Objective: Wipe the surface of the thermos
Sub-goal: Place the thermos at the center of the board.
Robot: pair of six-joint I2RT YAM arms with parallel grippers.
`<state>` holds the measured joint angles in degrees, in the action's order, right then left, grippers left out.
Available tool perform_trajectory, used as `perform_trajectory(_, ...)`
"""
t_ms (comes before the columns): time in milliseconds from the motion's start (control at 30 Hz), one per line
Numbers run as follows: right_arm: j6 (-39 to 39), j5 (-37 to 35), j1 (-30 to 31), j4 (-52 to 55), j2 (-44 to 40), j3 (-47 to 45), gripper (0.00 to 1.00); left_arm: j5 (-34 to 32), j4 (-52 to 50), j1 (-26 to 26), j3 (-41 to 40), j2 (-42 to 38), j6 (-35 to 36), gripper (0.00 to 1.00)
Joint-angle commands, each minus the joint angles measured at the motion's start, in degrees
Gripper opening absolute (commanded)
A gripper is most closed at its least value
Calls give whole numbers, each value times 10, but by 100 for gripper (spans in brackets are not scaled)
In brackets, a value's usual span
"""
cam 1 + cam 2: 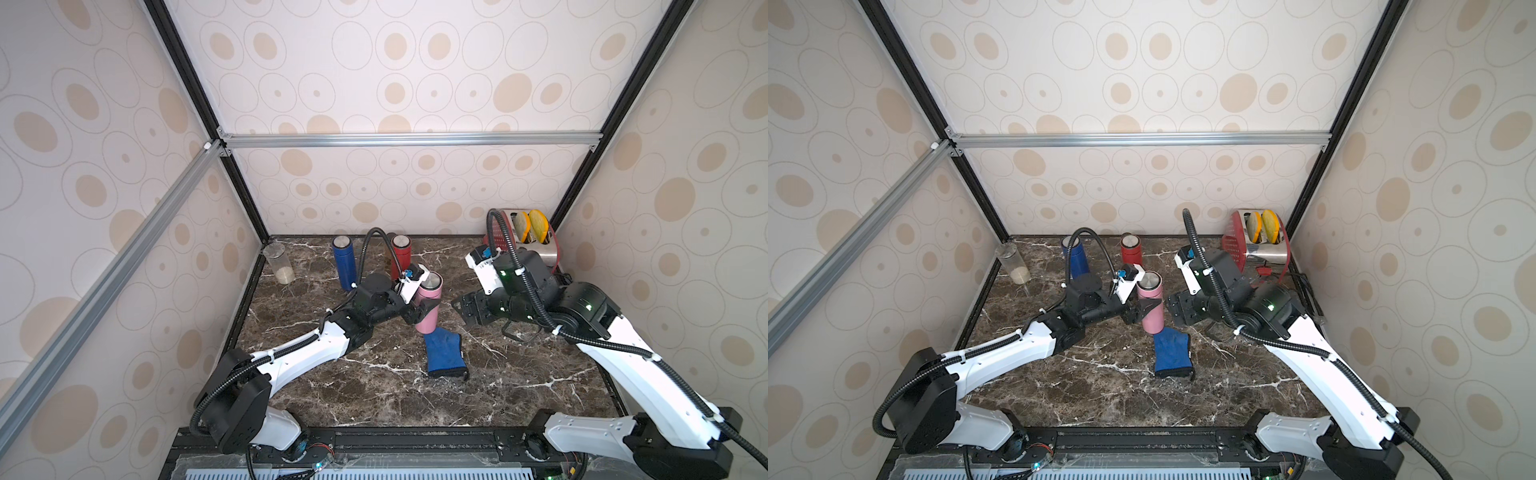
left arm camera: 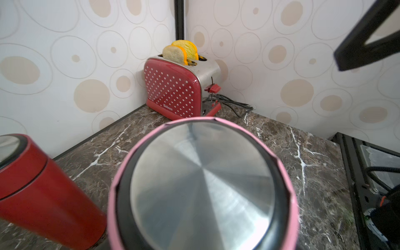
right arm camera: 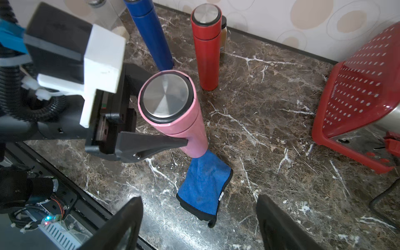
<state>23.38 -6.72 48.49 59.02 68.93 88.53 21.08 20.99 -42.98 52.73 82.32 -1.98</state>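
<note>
The smooth pink cylindrical thermos (image 1: 429, 300), steel-capped, stands upright on the veined marble table (image 1: 353, 374), pinched mid-body by the level left gripper (image 1: 420, 311). A nappy blue cloth (image 1: 444, 353) lies at its base. The right gripper (image 1: 459, 309) hovers beside the thermos, spread and empty.

left arm (image 1: 307, 353), right arm (image 1: 640, 374): white links, black joints | black corrugated cable conduits (image 1: 363, 253), white zip ties (image 1: 519, 272) | green joint LEDs (image 1: 589, 307)
</note>
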Motion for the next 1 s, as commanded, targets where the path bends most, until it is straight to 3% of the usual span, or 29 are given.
perform_trajectory(0, -3, 7, 3, 1, 4, 9, 82, 31, 78, -14, 12, -2, 37, 0)
perform_trajectory(400, -2, 27, 2, -92, 27, -37, 77, 51, 130, -36, -3, 1, 10, 0)
perform_trajectory(967, -1, 39, 3, -117, 58, -52, 75, 66, 92, -47, 18, -13, 27, 0)
